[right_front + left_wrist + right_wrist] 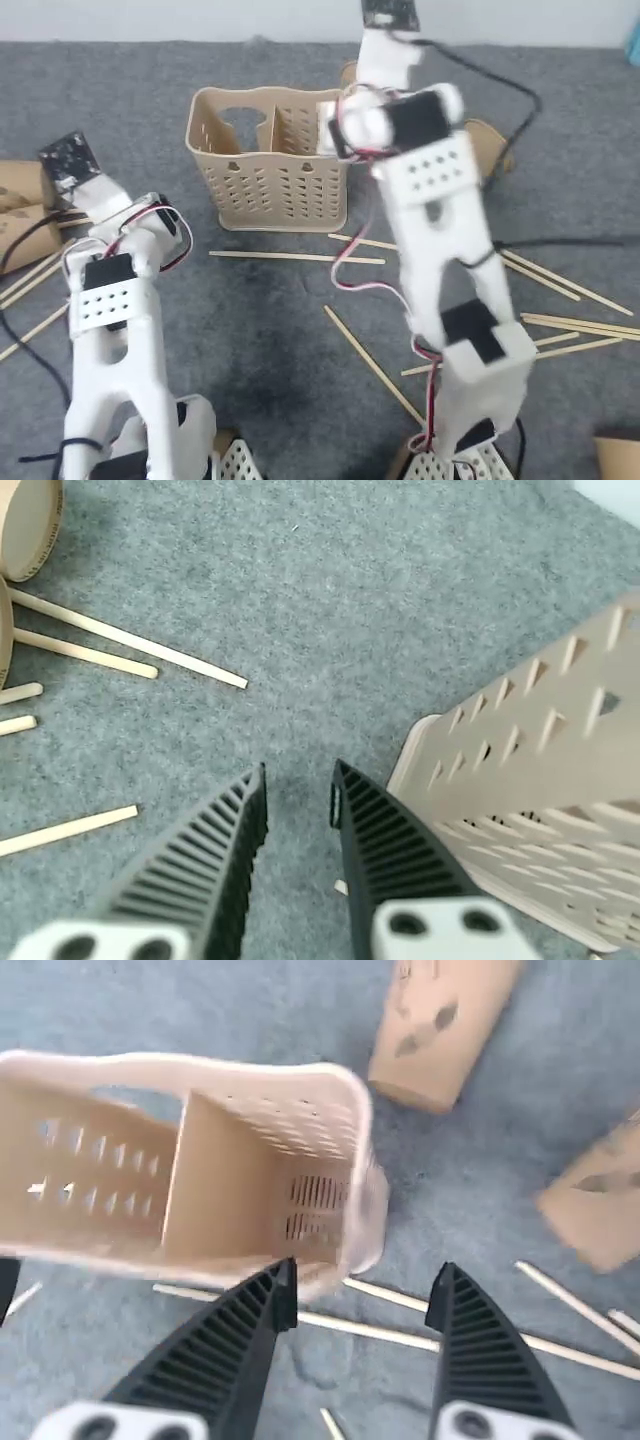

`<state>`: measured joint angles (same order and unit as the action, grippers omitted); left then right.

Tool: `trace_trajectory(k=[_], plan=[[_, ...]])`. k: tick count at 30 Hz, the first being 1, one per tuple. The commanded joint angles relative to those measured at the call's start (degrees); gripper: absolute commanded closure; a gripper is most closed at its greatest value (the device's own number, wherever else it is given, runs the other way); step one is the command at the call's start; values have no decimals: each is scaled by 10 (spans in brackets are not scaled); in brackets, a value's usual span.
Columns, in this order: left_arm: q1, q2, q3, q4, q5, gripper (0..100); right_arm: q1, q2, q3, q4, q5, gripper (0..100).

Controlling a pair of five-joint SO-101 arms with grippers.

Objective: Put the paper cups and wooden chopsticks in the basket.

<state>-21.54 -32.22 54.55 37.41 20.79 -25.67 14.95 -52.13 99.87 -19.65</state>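
The beige slotted basket (215, 100) stands at the back middle, split by a divider. My right gripper (366, 1270) hangs open above its right end (345, 1110), nothing between the fingers. Two brown paper cups (440, 1025) (600, 1200) lie on the carpet beyond it. My left gripper (298, 770) is low over bare carpet just left of the basket (530, 760), open by a narrow gap and holding nothing. More cups (20, 190) and wooden chopsticks (30, 275) lie at the far left. A long chopstick (295, 257) lies in front of the basket.
Loose chopsticks (575, 325) are scattered on the right, and one (372, 365) lies slanted between the arms. A cup (490, 145) sits behind the right arm, another (620, 460) at the front right corner. Black and red cables trail by both arms.
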Motion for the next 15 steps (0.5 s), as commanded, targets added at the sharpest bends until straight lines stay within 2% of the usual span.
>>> trace_trajectory(k=[1,9,15], plan=[[6,-15,-3,-16,-7,894,50,-65,-20,30,32,779],[4,-15,-3,-17,-4,894,163,5,-7,-7,37,785],[-19,-19,-6,-14,-4,894,185,190,-10,-158,40,985]])
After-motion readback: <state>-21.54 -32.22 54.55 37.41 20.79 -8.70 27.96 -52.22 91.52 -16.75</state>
